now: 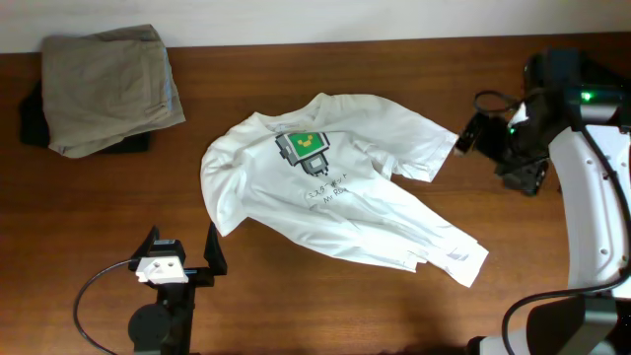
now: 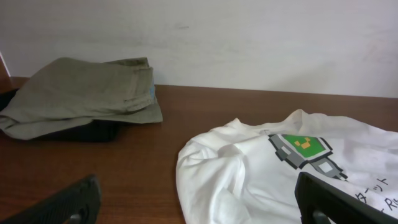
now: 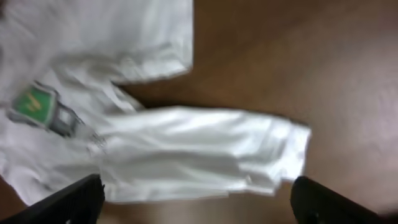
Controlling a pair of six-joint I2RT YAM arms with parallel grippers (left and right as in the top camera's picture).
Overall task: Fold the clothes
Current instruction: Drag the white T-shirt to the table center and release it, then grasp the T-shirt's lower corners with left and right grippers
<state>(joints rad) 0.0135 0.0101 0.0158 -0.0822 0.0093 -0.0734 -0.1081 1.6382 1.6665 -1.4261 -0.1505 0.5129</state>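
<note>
The white T-shirt (image 1: pixel 335 187) lies crumpled and partly folded over itself in the middle of the table, its green-and-black print (image 1: pixel 303 148) facing up. It also shows in the left wrist view (image 2: pixel 273 168) and, blurred, in the right wrist view (image 3: pixel 161 149). My left gripper (image 1: pixel 180 248) is open and empty near the front edge, just left of the shirt's left sleeve (image 2: pixel 205 180). My right gripper (image 1: pixel 471 131) is open and empty above the table at the right, beside the shirt's right sleeve.
A khaki-grey folded garment (image 1: pixel 108 87) lies at the back left on top of a black one (image 1: pixel 32 120); it also shows in the left wrist view (image 2: pixel 81 96). A pale wall (image 2: pixel 249 43) runs behind the table's back edge.
</note>
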